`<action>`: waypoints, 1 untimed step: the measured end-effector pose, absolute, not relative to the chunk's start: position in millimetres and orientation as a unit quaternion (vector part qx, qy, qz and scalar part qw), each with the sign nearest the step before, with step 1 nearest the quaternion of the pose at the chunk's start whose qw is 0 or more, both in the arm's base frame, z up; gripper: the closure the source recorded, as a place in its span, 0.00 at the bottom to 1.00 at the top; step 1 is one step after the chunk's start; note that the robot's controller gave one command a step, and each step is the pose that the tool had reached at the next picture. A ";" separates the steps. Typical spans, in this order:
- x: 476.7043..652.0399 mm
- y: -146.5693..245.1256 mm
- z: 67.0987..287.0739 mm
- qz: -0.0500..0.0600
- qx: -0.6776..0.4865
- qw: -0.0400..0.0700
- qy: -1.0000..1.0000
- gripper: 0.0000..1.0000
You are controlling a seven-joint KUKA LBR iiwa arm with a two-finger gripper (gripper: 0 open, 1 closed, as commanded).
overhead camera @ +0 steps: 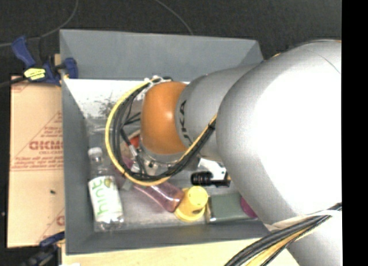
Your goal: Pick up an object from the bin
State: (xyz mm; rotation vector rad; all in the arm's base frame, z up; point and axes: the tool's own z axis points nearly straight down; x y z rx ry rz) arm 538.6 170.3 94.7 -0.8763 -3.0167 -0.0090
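The arm's orange cover is seen above the bin, beside a pink bottle. The pincer's spread cannot be told.

- A clear plastic bottle with a white label and green lettering lies in the near left corner of the bin, along its left wall.
- A pink see-through thing lies slantwise on the bin floor, right of the bottle.
- A yellow, rounded thing, perhaps a cap, sits by the near wall, touching the pink one's right end.
- A dark green flat block lies just right of the yellow thing.
- A short black-and-white thing lies just beyond the green block.
- A thin dark cable runs over the dark floor beyond the bin's far wall.
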 end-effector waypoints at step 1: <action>537.0 169.4 116.3 -0.001 -0.278 0.003 -0.961 1.00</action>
